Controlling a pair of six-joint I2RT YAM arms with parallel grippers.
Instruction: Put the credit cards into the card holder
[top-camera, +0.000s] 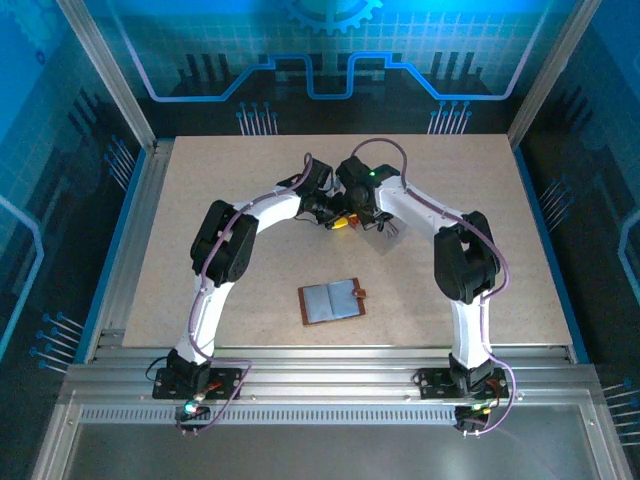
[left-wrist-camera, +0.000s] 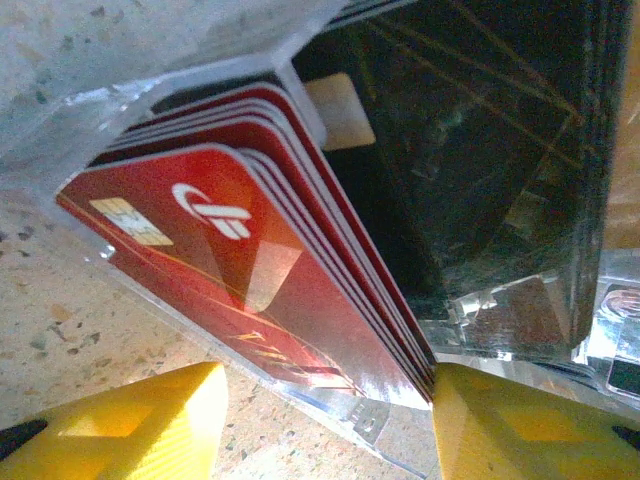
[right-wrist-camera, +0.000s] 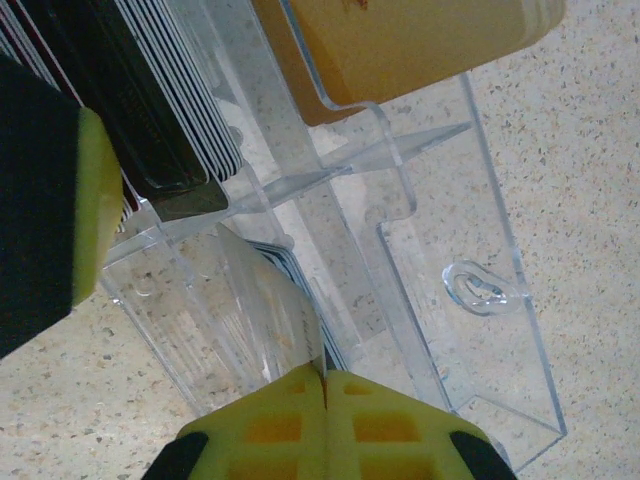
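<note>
Left gripper gapes wide astride the red cards in the tray. Holder lies open on the tabletop, well apart. Right gripper pinches a card by its edge. It is likely light, stiff and slick, so hold the short edge squarely.

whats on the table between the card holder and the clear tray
Nothing; in the top view that stretch of tabletop is bare between the open card holder and the clear tray.

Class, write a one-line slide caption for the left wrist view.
Open left gripper flanks red cards standing in a clear tray.
</note>
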